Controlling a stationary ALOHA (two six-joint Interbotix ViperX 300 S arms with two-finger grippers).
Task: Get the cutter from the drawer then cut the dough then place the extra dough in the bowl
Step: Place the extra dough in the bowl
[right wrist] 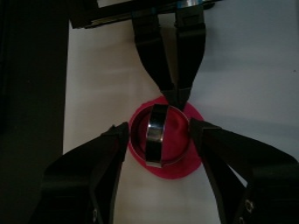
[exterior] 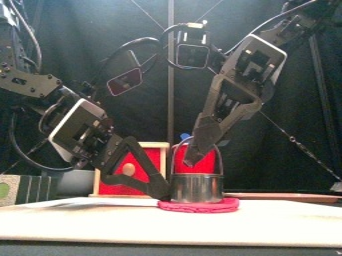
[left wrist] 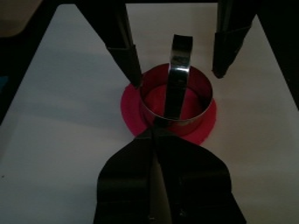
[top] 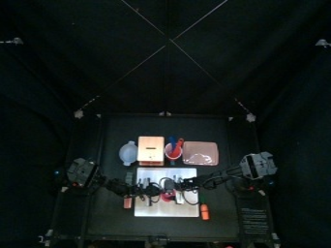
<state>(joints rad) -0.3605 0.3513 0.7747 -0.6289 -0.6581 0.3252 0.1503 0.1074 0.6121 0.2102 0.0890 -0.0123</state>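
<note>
cutting | left gripper (left wrist: 158,144) is clamped on cutter (left wrist: 177,87) at frame centre | right gripper (right wrist: 160,129) is spread around dough (right wrist: 176,166) | cutter is to be pressed level, straight down

Metal ring cutter (exterior: 198,187) standing on flat pink dough (exterior: 201,207) (flat strap handle up), blue-grey bowl (top: 128,151) well apart

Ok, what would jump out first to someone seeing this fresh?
The metal cutter stands on the pink dough in the middle of the white board, and the left gripper is shut on its near rim. The right gripper straddles the cutter, jaws open.
</note>
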